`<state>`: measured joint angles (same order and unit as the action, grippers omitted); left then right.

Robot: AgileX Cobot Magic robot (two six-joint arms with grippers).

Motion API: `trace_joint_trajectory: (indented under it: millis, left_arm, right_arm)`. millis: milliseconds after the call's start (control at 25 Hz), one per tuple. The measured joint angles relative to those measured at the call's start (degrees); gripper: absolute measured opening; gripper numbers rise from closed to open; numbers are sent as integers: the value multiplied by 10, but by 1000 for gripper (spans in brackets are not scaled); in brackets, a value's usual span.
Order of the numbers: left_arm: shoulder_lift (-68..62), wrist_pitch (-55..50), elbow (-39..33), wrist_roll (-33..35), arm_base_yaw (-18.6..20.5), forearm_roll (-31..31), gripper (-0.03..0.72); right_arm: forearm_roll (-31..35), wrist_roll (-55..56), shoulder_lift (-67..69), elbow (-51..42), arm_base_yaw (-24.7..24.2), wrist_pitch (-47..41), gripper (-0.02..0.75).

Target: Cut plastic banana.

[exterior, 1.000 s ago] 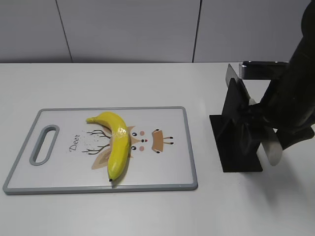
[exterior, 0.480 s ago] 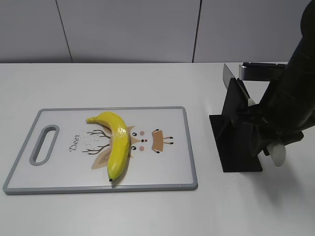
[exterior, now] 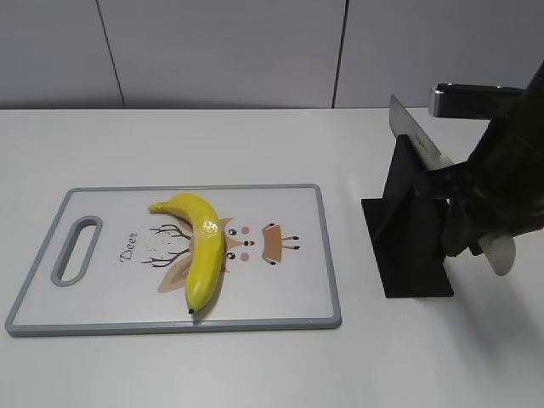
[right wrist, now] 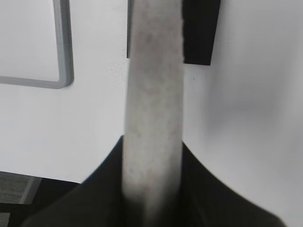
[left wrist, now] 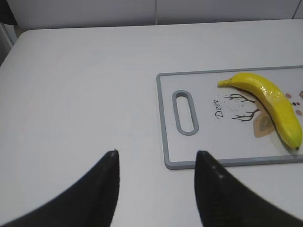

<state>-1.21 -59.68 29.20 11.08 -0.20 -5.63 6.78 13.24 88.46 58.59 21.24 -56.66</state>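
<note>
The right gripper (exterior: 476, 225) is clamped on the pale handle of a knife (exterior: 416, 136), and the blade sticks up and to the left out of a black knife stand (exterior: 408, 246). In the right wrist view the handle (right wrist: 154, 104) runs straight up the middle of the frame with the two dark fingers (right wrist: 109, 189) pressed against it on either side, so it's a firm hold with no gap. The lower part of the blade is hidden behind the stand in the exterior view, so I can't tell whether it's fully out of the slot or partly in it.

The left gripper (left wrist: 156, 158) is spread wide with nothing between its fingers. It hangs over bare white table (left wrist: 80, 94), just off the handle end of the cutting board (left wrist: 165, 118).

The plastic banana (exterior: 202, 246) lies flat on the cutting board (exterior: 85, 314), roughly in the middle, over the printed deer drawing. Its stem end points toward the back left and its dark tip sits near the board's front edge. It's in one piece with a shiny seam about halfway along. The board is white with a grey rim and has a slot-shaped handle hole (exterior: 76, 249) at its left end. The stand is on the table just beside the board's right edge, not touching it.
</note>
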Motion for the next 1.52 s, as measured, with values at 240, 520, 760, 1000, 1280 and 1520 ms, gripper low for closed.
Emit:
trace_joint_trajectory:
  millis: [240,520,760,1000,1280,1520]
  left_arm:
    - [0,0,0,0,0,0,490]
    - [0,0,0,0,0,0,490]
    - [-1,1,0,0,0,1,490]
    - [-55,60,25,61,0,-6,507]
    - [-209,155,62,146,0,-90,570]
    - [-344,204,131,295,-2,-166,574]
  right_arm:
    - [-21,-2,-53,0,0,-1,169]
    - [-24,-1,-108,22,0,-5,167]
    - [-24,-66,-121,56,0,-9,167]
    - [-24,-230,-111,96,0,-29,167]
    - [3,-376,-44,175,0,-56,167]
    - [44,-508,20,230,0,-67,167]
